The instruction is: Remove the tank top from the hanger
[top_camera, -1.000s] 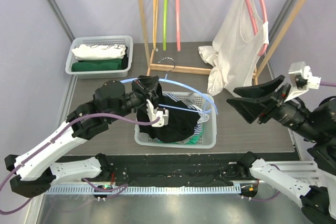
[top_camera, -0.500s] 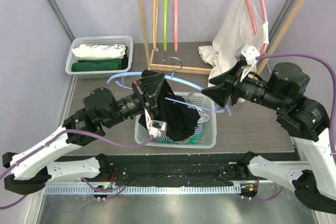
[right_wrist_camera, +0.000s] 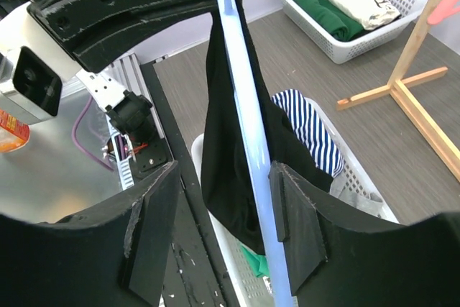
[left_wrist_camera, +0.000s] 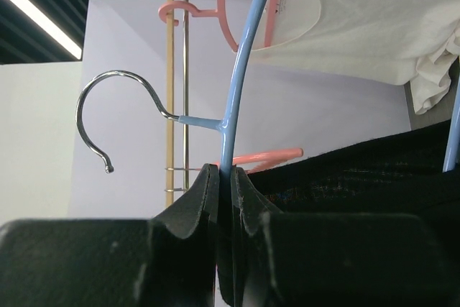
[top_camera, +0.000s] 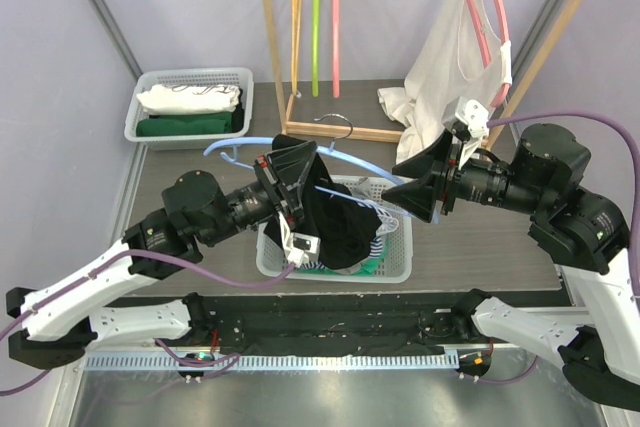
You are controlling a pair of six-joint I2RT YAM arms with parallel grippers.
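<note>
Between the parted jaws of the right tool [right_wrist_camera: 224,199]: bare hanger [right_wrist_camera: 248,141] arm, lying lengthwise toward left tool [left_wrist_camera: 224,175], clamped on its neck.

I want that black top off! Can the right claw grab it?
Not from here: the open right gripper has only the blue hanger between its fingers.

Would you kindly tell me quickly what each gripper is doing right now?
Left gripper: closed on the blue hanger.
Right gripper: open, straddling the blue hanger, gripping nothing.
</note>
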